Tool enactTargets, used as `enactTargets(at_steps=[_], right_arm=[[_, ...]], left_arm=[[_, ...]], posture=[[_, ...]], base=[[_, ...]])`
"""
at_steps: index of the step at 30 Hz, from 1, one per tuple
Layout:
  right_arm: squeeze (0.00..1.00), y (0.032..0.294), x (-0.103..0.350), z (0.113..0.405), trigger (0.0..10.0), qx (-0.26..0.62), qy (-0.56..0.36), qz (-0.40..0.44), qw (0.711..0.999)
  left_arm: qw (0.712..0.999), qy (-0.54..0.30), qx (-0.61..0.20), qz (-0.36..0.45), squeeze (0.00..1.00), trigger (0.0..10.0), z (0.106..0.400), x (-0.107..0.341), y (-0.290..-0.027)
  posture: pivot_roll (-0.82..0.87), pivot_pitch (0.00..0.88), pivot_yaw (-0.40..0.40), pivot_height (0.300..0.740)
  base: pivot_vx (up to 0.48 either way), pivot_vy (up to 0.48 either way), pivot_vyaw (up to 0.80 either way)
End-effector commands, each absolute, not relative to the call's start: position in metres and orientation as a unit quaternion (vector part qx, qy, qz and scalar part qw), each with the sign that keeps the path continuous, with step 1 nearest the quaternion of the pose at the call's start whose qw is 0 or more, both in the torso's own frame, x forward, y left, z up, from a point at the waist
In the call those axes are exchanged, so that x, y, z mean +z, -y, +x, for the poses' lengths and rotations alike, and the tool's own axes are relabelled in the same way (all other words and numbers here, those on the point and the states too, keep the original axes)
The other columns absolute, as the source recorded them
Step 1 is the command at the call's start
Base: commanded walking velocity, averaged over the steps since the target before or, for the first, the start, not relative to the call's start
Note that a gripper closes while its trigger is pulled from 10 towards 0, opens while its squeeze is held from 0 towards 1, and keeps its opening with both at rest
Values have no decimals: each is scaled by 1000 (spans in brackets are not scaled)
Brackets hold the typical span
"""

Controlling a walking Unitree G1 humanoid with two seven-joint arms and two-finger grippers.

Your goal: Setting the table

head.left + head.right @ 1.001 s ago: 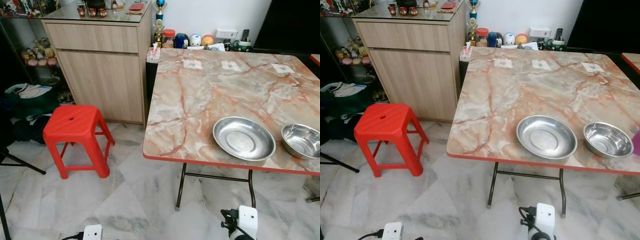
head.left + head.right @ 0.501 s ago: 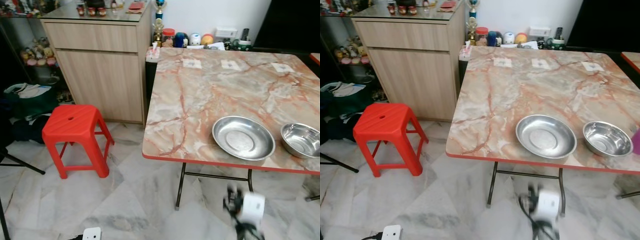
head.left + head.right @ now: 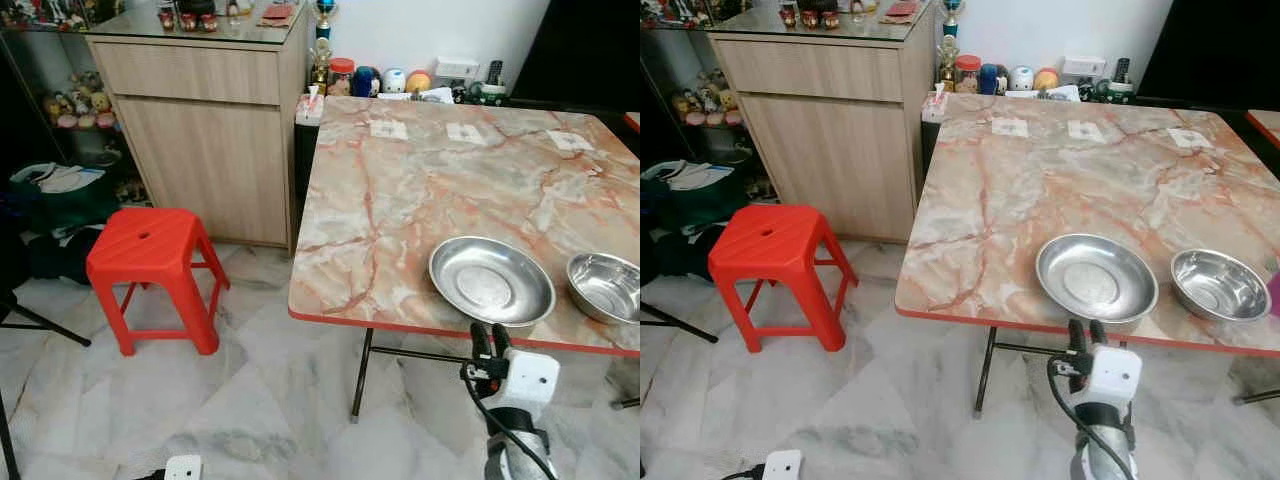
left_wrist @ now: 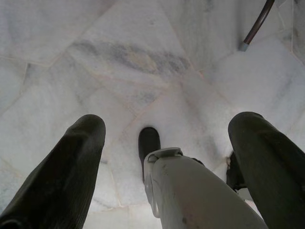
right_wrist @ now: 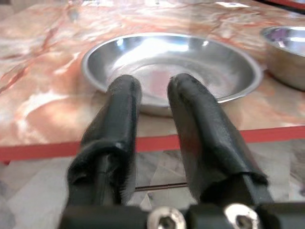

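We find the right pincer raised at the near edge of the marble surface, just short of the steel plate, its two fingers close together with only a narrow gap and nothing between them. The plate sits near the front right of the surface, and a steel bowl lies just to its right, apart from it. The left pincer hangs low over the floor, fingers spread wide and holding nothing. In our judgement the step in hand is the reach for the plate. To do it well, we recommend opening the fingers before contact, taking the plate's near rim with one finger above and one beneath, and keeping the approach level so the plate is not pushed toward the bowl.
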State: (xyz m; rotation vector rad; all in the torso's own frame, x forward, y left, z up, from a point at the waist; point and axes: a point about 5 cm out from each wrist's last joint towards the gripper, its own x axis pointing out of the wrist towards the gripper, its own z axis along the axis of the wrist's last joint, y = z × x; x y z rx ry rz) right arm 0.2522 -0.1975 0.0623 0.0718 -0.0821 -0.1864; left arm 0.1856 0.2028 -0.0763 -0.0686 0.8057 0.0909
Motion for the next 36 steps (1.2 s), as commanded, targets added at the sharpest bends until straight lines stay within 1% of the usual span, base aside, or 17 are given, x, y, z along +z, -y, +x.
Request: enactTargets(at_steps=[1, 6, 12, 13, 14, 15, 16, 18, 20, 22, 25, 26, 27, 28, 29, 36], right_arm=[[1000, 203, 66, 252, 10000, -109, 44, 47, 992], [1000, 206, 76, 259, 10000, -116, 53, 62, 990], [1000, 219, 87, 272, 10000, -165, 49, 118, 978], [957, 221, 88, 274, 10000, -171, 50, 121, 976], [78, 223, 89, 276, 10000, -178, 50, 126, 975], [78, 224, 90, 277, 10000, -182, 50, 130, 973], [0, 225, 90, 279, 10000, -188, 49, 137, 971], [0, 227, 91, 281, 10000, -197, 46, 146, 968], [0, 234, 95, 289, 10000, -223, 47, 178, 957], [0, 233, 98, 291, 10000, -217, 51, 171, 960], [0, 227, 103, 293, 10000, -192, 58, 139, 970], [0, 210, 104, 294, 10000, -133, 59, 123, 982], [0, 204, 105, 294, 10000, -113, 59, 121, 984], [0, 204, 105, 294, 10000, -113, 59, 121, 984], [0, 196, 106, 293, 10000, -86, 62, 112, 988], [0, 189, 114, 290, 10000, -39, 70, 87, 993]], left_arm=[[914, -401, 47, -31, 0, 10000, 181, -79, -204], [916, -398, 49, -31, 0, 10000, 183, -78, -205], [917, -394, 52, -31, 0, 10000, 185, -76, -206], [917, -394, 52, -31, 0, 10000, 185, -76, -206], [917, -394, 51, -31, 0, 10000, 185, -76, -206], [917, -394, 51, -31, 0, 10000, 185, -76, -206], [917, -394, 51, -31, 0, 10000, 185, -76, -206], [917, -393, 51, -31, 0, 10000, 186, -76, -205], [918, -391, 51, -32, 0, 10000, 187, -76, -205], [918, -391, 52, -32, 0, 10000, 187, -75, -205], [919, -390, 53, -33, 0, 10000, 187, -75, -205], [919, -388, 55, -33, 0, 10000, 188, -75, -206], [919, -388, 56, -33, 0, 10000, 188, -75, -206], [919, -388, 56, -33, 0, 10000, 188, -75, -206], [920, -387, 57, -33, 0, 10000, 188, -75, -207], [923, -378, 65, -29, 0, 10000, 189, -72, -213]], posture=[[45, 72, -50, 740], [52, 73, -52, 740], [53, 78, -49, 740], [51, 79, -48, 740], [51, 79, -48, 740], [51, 79, -48, 740], [51, 79, -48, 740], [51, 79, -48, 740], [54, 83, -47, 740], [55, 84, -48, 740], [57, 86, -48, 740], [53, 89, -47, 740], [53, 89, -47, 740], [53, 89, -47, 740], [56, 89, -45, 740], [47, 94, -40, 740]], base=[[0, 0, 0], [0, 0, 0], [0, 0, 0], [0, 0, 0], [0, 0, 0], [0, 0, 0], [0, 0, 0], [0, 0, 0], [0, 0, 0], [0, 0, 0], [0, 0, 0], [0, 0, 0], [0, 0, 0], [0, 0, 0], [0, 0, 0], [0, 0, 0]])
